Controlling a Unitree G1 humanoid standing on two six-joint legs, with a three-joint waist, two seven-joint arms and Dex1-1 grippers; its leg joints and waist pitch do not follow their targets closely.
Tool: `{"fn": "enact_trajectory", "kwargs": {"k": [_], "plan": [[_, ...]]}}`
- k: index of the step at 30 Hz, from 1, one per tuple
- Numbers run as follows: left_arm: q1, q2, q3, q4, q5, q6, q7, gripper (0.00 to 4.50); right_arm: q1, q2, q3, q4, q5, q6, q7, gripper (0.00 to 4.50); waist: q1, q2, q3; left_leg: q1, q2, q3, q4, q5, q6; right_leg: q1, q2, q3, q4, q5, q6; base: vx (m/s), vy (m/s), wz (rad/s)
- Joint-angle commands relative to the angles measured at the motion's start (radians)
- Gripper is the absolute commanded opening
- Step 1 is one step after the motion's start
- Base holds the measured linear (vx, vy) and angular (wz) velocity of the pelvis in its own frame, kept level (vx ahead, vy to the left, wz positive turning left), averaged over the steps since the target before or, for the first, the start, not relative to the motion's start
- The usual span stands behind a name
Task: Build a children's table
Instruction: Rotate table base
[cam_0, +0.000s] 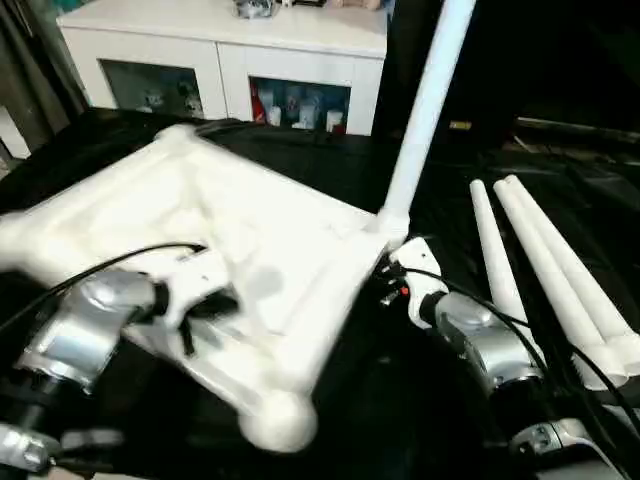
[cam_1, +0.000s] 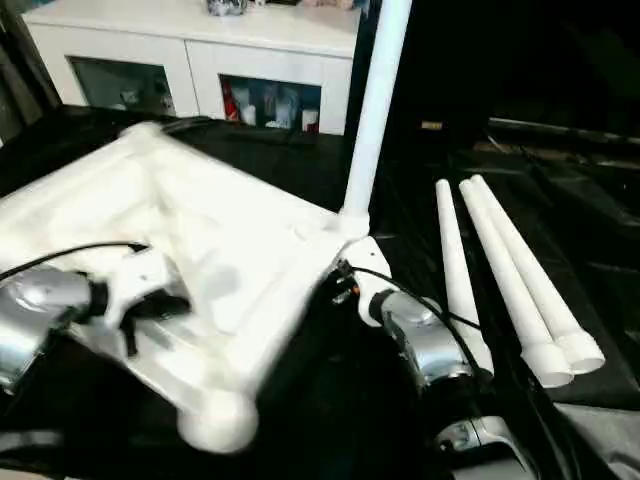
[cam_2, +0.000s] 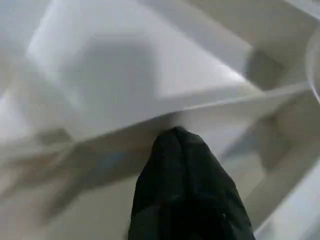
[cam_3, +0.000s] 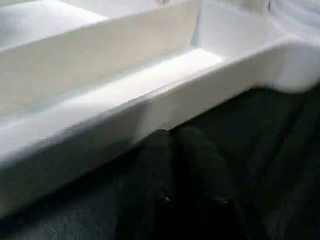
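Step in hand: one leg (cam_0: 425, 110) stands in a corner socket of the upturned tabletop (cam_0: 230, 250); three more lie loose, so I judge the build about a quarter done.
Tabletop: underside up on the black work surface (cam_0: 400, 400), tilted, its near corner socket (cam_0: 280, 420) pointing toward the robot; its long axis runs slantwise from far left to near right.
Fitted leg: upright, leaning slightly away from the tabletop, long axis near vertical, at the tabletop's right corner.
Loose legs (cam_0: 540, 270): side by side to the right of the tabletop, well apart from it, long axes running away from the robot, wider ends nearest.
Left gripper (cam_2: 175, 150): fingers together, tip against a rib of the tabletop's underside, holding nothing.
Right gripper (cam_3: 177, 165): fingers nearly together, just below the tabletop's outer rim beside the fitted leg; no grasp visible.
Next move: probably fetching a loose leg and aligning it over an empty socket.
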Motion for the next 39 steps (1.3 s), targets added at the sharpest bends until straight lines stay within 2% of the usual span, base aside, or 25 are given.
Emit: {"fn": "enact_trajectory", "kwargs": {"k": [1,3,4,5,6,7,10,12,13,14,15,16,19,21,22,25,27,31,32,33,34,35,36,38,39], "plan": [[-0.026,-0.054,-0.037,-0.041,-0.029,-0.026,-0.008,0.00,-0.028,0.016,0.030,-0.006,0.000,-0.024,0.016,0.21,-0.002,0.010,-0.061,0.017,0.025,-0.005,-0.071,-0.214,-0.022,0.046,-0.076,0.054,-0.068,-0.182,-0.197,0.000,0.000,0.00],[-0.056,-0.081,-0.044,0.014,0.016,-0.063,0.041,0.00,-0.029,0.010,0.027,0.000,-0.006,-0.031,0.009,0.01,0.000,0.016,-0.062,0.017,0.026,-0.006,-0.071,-0.218,-0.024,0.046,-0.077,0.054,-0.070,-0.189,-0.191,0.000,0.000,0.00],[-0.069,-0.090,-0.044,0.037,0.035,-0.075,0.065,0.00,-0.029,0.008,0.025,0.002,-0.009,-0.034,0.006,0.01,0.000,0.012,-0.062,0.017,0.023,-0.005,-0.071,-0.224,-0.024,0.047,-0.073,0.053,-0.073,-0.194,-0.183,0.000,0.000,0.00],[-0.089,-0.102,-0.044,0.075,0.063,-0.103,0.103,0.00,-0.030,0.005,0.023,0.004,-0.013,-0.038,0.003,0.01,0.001,0.019,-0.063,0.019,0.022,-0.006,-0.069,-0.229,-0.025,0.046,-0.074,0.053,-0.073,-0.204,-0.180,0.000,0.000,0.00],[-0.096,-0.104,-0.044,0.085,0.072,-0.110,0.119,0.00,-0.030,0.005,0.021,0.007,-0.015,-0.041,0.003,0.01,0.000,0.015,-0.062,0.017,0.021,-0.005,-0.069,-0.234,-0.023,0.047,-0.074,0.053,-0.077,-0.216,-0.173,0.000,0.000,0.00],[-0.120,-0.111,-0.044,0.127,0.096,-0.125,0.162,0.00,-0.028,0.000,0.017,0.002,-0.018,-0.042,0.000,0.01,0.001,0.020,-0.063,0.017,0.020,-0.008,-0.068,-0.238,-0.025,0.048,-0.074,0.052,-0.077,-0.233,-0.164,0.000,0.000,0.00],[-0.163,-0.110,-0.058,0.206,0.150,-0.158,0.232,0.00,-0.020,-0.014,0.008,-0.016,-0.022,-0.042,-0.006,0.01,0.001,0.015,-0.064,0.015,0.022,-0.011,-0.069,-0.245,-0.028,0.049,-0.075,0.050,-0.078,-0.254,-0.155,0.000,0.000,0.00],[-0.184,-0.106,-0.071,0.253,0.188,-0.185,0.282,0.00,-0.016,-0.024,-0.010,-0.034,-0.024,-0.041,-0.026,0.01,0.000,0.015,-0.066,0.017,0.023,-0.012,-0.069,-0.240,-0.028,0.047,-0.073,0.049,-0.077,-0.243,-0.154,0.000,0.000,0.00],[-0.193,-0.107,-0.073,0.271,0.201,-0.190,0.305,0.00,-0.015,-0.029,-0.021,-0.042,-0.021,-0.038,-0.034,0.01,-0.002,0.025,-0.065,0.017,0.023,-0.012,-0.069,-0.246,-0.031,0.045,-0.071,0.049,-0.079,-0.228,-0.159,0.000,0.000,0.00],[-0.211,-0.113,-0.073,0.312,0.224,-0.207,0.361,0.00,-0.014,-0.042,-0.046,-0.063,-0.017,-0.032,-0.062,0.01,0.000,0.020,-0.068,0.017,0.022,-0.012,-0.067,-0.239,-0.032,0.050,-0.071,0.049,-0.073,-0.212,-0.159,0.000,0.000,0.00],[-0.228,-0.127,-0.063,0.346,0.233,-0.216,0.413,0.00,-0.014,-0.053,-0.070,-0.084,-0.012,-0.022,-0.089,0.01,0.001,0.023,-0.069,0.016,0.021,-0.013,-0.066,-0.227,-0.031,0.051,-0.072,0.049,-0.071,-0.198,-0.161,0.000,0.000,0.00],[-0.228,-0.127,-0.063,0.346,0.233,-0.216,0.413,0.00,-0.014,-0.053,-0.070,-0.084,-0.012,-0.022,-0.089,0.01,0.001,0.022,-0.069,0.016,0.020,-0.011,-0.064,-0.215,-0.030,0.050,-0.069,0.050,-0.071,-0.179,-0.162,0.000,0.000,0.00],[-0.262,-0.165,-0.039,0.412,0.248,-0.240,0.532,0.00,-0.025,-0.073,-0.126,-0.119,-0.011,0.025,-0.164,0.01,0.005,0.021,-0.071,0.015,0.019,-0.009,-0.061,-0.189,-0.025,0.051,-0.067,0.049,-0.069,-0.143,-0.170,0.000,0.000,0.00],[-0.282,-0.178,-0.038,0.454,0.270,-0.257,0.602,0.00,-0.037,-0.088,-0.158,-0.152,-0.018,0.107,-0.213,0.01,0.003,0.019,-0.071,0.011,0.016,-0.010,-0.061,-0.178,-0.019,0.055,-0.067,0.048,-0.068,-0.132,-0.172,0.000,0.000,0.00],[-0.286,-0.178,-0.043,0.467,0.280,-0.264,0.613,0.00,-0.042,-0.097,-0.166,-0.172,-0.025,0.145,-0.227,0.01,0.004,0.019,-0.073,0.015,0.017,-0.010,-0.060,-0.179,-0.020,0.055,-0.068,0.048,-0.068,-0.135,-0.171,0.000,0.000,0.00],[-0.286,-0.174,-0.039,0.471,0.293,-0.266,0.646,0.00,-0.048,-0.121,-0.193,-0.251,-0.017,0.245,-0.227,0.01,0.003,0.017,-0.072,0.012,0.016,-0.011,-0.060,-0.171,-0.016,0.059,-0.067,0.048,-0.068,-0.136,-0.162,0.000,0.000,0.00],[-0.282,-0.171,-0.025,0.456,0.283,-0.279,0.655,0.00,-0.048,-0.135,-0.212,-0.298,0.000,0.295,-0.225,0.01,0.003,0.019,-0.072,0.013,0.017,-0.011,-0.059,-0.165,-0.011,0.057,-0.069,0.048,-0.068,-0.132,-0.164,0.000,0.000,0.00],[-0.229,-0.189,0.049,0.283,0.146,-0.235,0.534,0.00,-0.063,-0.181,-0.243,-0.364,-0.005,0.521,-0.241,0.31,0.005,0.011,-0.071,0.014,0.021,-0.008,-0.060,-0.149,-0.012,0.055,-0.069,0.048,-0.066,-0.120,-0.195,0.000,0.000,0.00],[-0.213,-0.192,0.054,0.242,0.105,-0.236,0.488,0.00,-0.064,-0.192,-0.243,-0.381,-0.006,0.566,-0.243,0.45,0.009,0.015,-0.071,0.017,0.021,-0.007,-0.058,-0.155,-0.015,0.052,-0.070,0.049,-0.065,-0.124,-0.198,0.000,0.000,0.00],[-0.196,-0.194,0.057,0.199,0.071,-0.218,0.450,0.00,-0.065,-0.204,-0.241,-0.396,-0.010,0.612,-0.244,0.52,0.008,0.011,-0.069,0.016,0.021,-0.007,-0.061,-0.159,-0.017,0.055,-0.071,0.049,-0.065,-0.137,-0.198,0.000,0.000,0.00],[-0.193,-0.194,0.057,0.192,0.064,-0.217,0.444,0.00,-0.065,-0.205,-0.241,-0.398,-0.010,0.620,-0.243,0.57,0.010,0.013,-0.069,0.015,0.021,-0.007,-0.060,-0.159,-0.018,0.054,-0.072,0.049,-0.066,-0.143,-0.197,0.000,0.000,0.00],[-0.160,-0.197,0.052,0.108,-0.003,-0.207,0.377,0.00,-0.067,-0.224,-0.242,-0.424,-0.005,0.716,-0.232,0.68,0.009,0.007,-0.069,0.013,0.022,-0.007,-0.061,-0.153,-0.018,0.057,-0.073,0.050,-0.062,-0.142,-0.196,0.000,0.000,0.00],[-0.139,-0.202,0.050,0.053,-0.050,-0.189,0.341,0.00,-0.067,-0.232,-0.249,-0.444,0.004,0.778,-0.226,0.68,0.011,0.010,-0.069,0.014,0.022,-0.006,-0.061,-0.145,-0.018,0.055,-0.073,0.051,-0.063,-0.140,-0.194,0.000,0.000,0.00],[-0.125,-0.209,0.053,0.014,-0.087,-0.158,0.321,0.00,-0.068,-0.234,-0.259,-0.453,0.011,0.808,-0.228,0.93,0.010,0.009,-0.068,0.013,0.020,-0.003,-0.059,-0.148,-0.019,0.053,-0.072,0.051,-0.064,-0.145,-0.189,0.000,0.000,0.00],[-0.099,-0.219,0.053,-0.066,-0.149,-0.104,0.282,0.00,-0.076,-0.242,-0.271,-0.464,0.018,0.860,-0.231,1.01,0.009,0.008,-0.068,0.014,0.019,-0.003,-0.059,-0.156,-0.021,0.053,-0.072,0.051,-0.066,-0.167,-0.183,0.000,0.000,0.00]]}}
